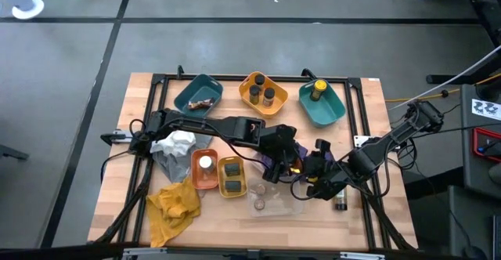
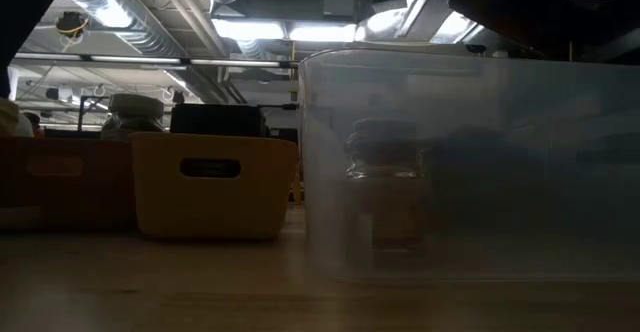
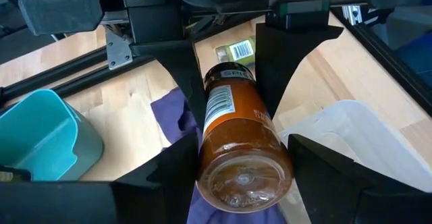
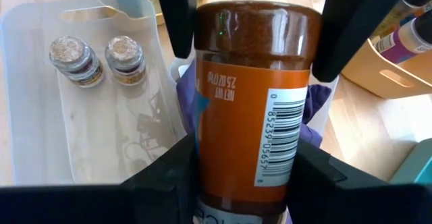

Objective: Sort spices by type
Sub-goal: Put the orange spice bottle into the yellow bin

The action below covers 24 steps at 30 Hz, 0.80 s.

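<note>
Handling first: spice jar (image 4: pixel 253 96) probably light, rigid, with smooth walls and a glossy label. Likely slick under hard fingers, so best taken across the middle of the body, pads square to the sides. Avoid the rounded shoulder and the cap end. Cannot tell glass from plastic; treat as breakable and set down gently, no dropping.

Position: hanging in the air just beside the clear tray (image 1: pixel 274 201), off its edge toward the right arm. Directly over the purple cloth (image 3: pixel 172 116) and touching neither.

Grip: left gripper (image 3: pixel 243 177) clamped on the jar near its flat base, a finger on either side. Right gripper (image 4: pixel 246 183) closed on the same jar from the opposite end, fingers tight to the label. Looks like a handover between arms, judging by both holds at once. Risk of twist or slip if one lets go before the other has a firm bite.

Appearance: cylinder filled nearly full with rust-brown powder. Orange label with barcode and white net-weight print. Clear, round base with moulded rings.

Also noted: two small jars (image 4: pixel 98 59) with speckled pale tops standing inside the clear tray, side by side at its far end from the held jar.
</note>
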Motion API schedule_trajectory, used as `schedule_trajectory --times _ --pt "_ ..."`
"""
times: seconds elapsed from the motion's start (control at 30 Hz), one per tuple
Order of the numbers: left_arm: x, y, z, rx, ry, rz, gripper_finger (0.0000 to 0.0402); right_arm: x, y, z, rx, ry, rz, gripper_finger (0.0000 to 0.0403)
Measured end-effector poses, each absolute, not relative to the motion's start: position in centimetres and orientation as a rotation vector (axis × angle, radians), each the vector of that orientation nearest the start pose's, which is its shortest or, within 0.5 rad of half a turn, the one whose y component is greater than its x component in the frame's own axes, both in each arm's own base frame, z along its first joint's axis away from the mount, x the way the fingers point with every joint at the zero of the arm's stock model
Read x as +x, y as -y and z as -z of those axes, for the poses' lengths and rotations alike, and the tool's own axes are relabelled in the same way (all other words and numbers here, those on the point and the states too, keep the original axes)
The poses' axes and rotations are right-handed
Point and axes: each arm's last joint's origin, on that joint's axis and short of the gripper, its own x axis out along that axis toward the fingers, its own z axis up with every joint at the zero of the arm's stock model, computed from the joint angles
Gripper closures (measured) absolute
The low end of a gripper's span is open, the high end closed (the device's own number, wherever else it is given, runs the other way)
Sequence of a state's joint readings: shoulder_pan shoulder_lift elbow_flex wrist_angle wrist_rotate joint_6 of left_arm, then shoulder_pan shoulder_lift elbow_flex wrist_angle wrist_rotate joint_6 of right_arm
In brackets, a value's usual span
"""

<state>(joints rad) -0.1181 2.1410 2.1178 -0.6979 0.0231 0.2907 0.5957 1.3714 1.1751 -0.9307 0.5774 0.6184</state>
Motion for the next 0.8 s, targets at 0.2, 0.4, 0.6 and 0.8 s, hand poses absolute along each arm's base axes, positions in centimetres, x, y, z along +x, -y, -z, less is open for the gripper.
schedule_trajectory --times 0.2,0.4,0.6,0.8 --pt "47.79 5.83 -31.59 0.315 -0.698 0.243 0.0194 22.44 -13.29 -29.09 -0.061 -0.873 0.257 0.0239" --pt "47.8 5.89 -31.53 0.314 -0.7 0.244 0.0194 22.45 -13.29 -29.09 -0.059 -0.876 0.252 0.0239" --pt "47.76 6.07 -31.51 0.328 -0.701 0.254 0.0194 22.6 -13.4 -29.18 -0.052 -0.861 0.242 0.0239" --pt "47.78 6.09 -31.43 0.315 -0.705 0.251 0.0194 22.65 -13.43 -29.21 -0.061 -0.857 0.234 0.0239"
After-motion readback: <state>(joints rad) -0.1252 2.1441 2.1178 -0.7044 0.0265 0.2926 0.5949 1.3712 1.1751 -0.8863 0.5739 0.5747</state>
